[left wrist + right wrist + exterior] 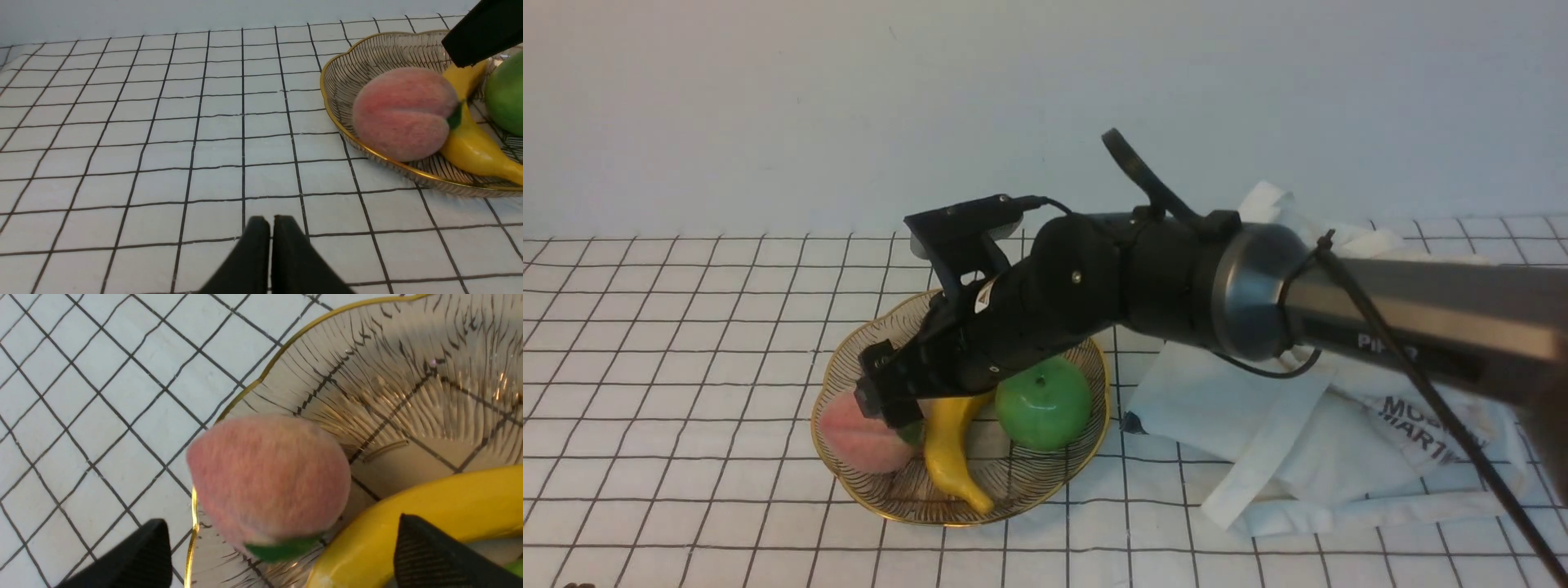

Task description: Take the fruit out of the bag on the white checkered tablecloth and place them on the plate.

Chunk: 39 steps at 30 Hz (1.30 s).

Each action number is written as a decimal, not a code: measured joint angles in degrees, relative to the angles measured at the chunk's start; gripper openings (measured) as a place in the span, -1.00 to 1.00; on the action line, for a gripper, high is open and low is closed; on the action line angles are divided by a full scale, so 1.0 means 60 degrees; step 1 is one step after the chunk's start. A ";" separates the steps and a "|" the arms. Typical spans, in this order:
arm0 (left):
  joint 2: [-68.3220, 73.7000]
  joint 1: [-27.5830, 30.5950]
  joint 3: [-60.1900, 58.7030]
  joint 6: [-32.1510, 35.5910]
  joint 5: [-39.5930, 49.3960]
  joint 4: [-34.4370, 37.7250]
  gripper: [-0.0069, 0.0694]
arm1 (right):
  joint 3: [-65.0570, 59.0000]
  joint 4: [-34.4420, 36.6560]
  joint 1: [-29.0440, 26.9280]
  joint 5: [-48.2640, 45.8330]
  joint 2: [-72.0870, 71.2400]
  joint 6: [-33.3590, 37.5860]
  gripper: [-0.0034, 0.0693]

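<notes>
The pink peach with its green leaf lies in the gold-rimmed clear plate, at its left side against a yellow banana. A green apple sits at the plate's right. My right gripper hangs just above the peach, open and empty. In the right wrist view the peach lies below and between the spread fingers of the right gripper, not touching them. My left gripper is shut and empty over the checkered tablecloth, left of the plate. No orange-red fruit shows.
The white cloth bag with dark print lies crumpled right of the plate, under my right arm. The tablecloth runs back to a plain wall. The peach, banana and apple also show in the left wrist view.
</notes>
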State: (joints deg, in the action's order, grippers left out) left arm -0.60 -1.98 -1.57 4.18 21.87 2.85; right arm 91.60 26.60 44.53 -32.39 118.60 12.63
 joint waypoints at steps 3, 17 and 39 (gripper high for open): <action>0.0000 0.0000 0.0000 0.0000 0.0000 0.0000 -0.84 | 0.0000 -0.0598 0.0000 -0.0216 -0.0169 0.0000 0.99; 0.0000 0.0000 0.0000 0.0000 0.0000 0.0000 -0.84 | 0.0000 -0.7839 -0.0775 -0.4275 -0.4795 -0.4232 -0.11; 0.0000 0.0000 0.0000 0.0000 0.0000 0.0000 -0.84 | -0.6139 -0.9648 -0.0782 -0.3897 -1.7752 -0.7509 -0.94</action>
State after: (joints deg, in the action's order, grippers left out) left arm -0.60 -1.98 -1.57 4.18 21.87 2.85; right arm 54.76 -31.29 39.84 -55.77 12.09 -32.42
